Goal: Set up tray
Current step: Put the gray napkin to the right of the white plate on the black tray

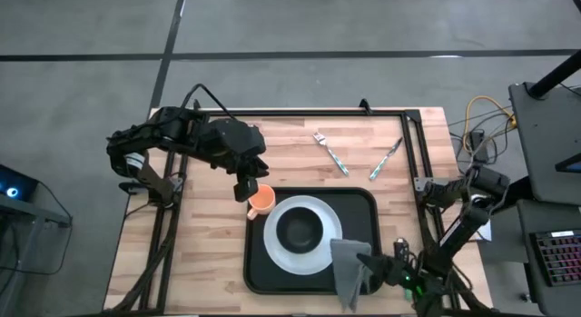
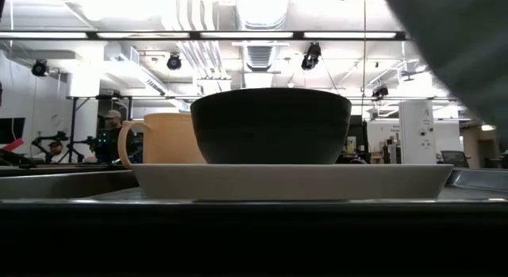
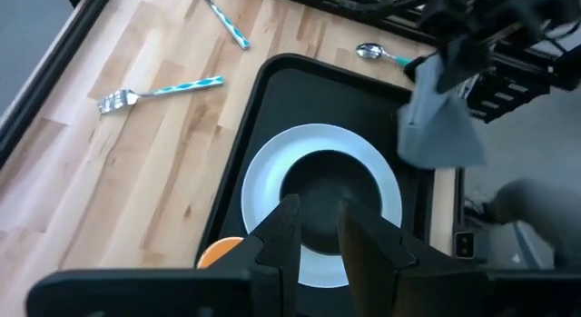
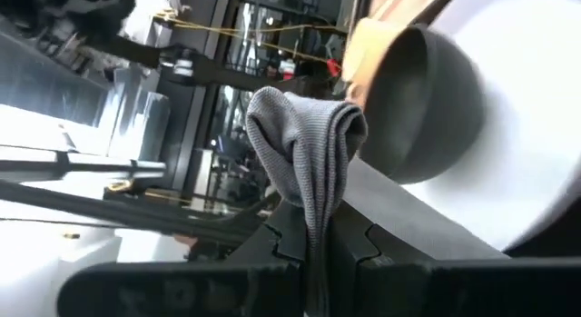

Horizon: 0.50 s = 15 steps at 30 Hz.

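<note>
Three pieces, a white plate (image 1: 303, 233), black bowl (image 1: 300, 228) and orange cup, already sit on the tray (image 1: 363, 203); beside its corner the right gripper (image 1: 368, 265) pinches a grey cloth (image 1: 348, 267). Left gripper (image 1: 247, 192), fingers slightly parted and empty, hovers by the orange cup (image 1: 260, 201). Fork (image 1: 331, 153) and spoon (image 1: 385, 159) likely remain.

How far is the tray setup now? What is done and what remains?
Done: the white plate with the black bowl and the orange cup are on the tray. In hand: the right claw holds the grey cloth over the tray's corner; the left claw is above the orange cup. Left: fork and spoon remain on the table.
</note>
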{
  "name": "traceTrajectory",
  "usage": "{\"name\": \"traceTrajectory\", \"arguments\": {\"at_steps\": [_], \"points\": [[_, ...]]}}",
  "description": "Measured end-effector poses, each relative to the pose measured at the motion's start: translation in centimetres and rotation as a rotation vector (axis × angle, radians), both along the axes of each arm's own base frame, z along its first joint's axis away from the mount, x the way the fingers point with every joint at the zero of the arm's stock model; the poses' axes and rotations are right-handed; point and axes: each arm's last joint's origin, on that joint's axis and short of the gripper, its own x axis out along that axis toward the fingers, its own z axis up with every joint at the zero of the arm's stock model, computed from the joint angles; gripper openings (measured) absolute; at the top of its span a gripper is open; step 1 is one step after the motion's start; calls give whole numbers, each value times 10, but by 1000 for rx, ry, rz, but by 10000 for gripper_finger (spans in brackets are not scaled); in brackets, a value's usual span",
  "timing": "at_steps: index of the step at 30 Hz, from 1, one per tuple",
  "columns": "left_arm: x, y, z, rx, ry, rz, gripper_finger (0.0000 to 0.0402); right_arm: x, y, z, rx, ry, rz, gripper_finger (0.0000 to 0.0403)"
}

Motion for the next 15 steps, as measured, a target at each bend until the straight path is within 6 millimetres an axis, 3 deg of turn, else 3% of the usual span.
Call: {"name": "traceTrajectory", "arguments": {"at_steps": [7,15], "points": [[0,0,0,-12,1,11,59,-11,-36,-48,-71,68,10,8],[-1,0,-1,-12,16,9,59,-37,-87,-45,-132,129,52,8]]}}
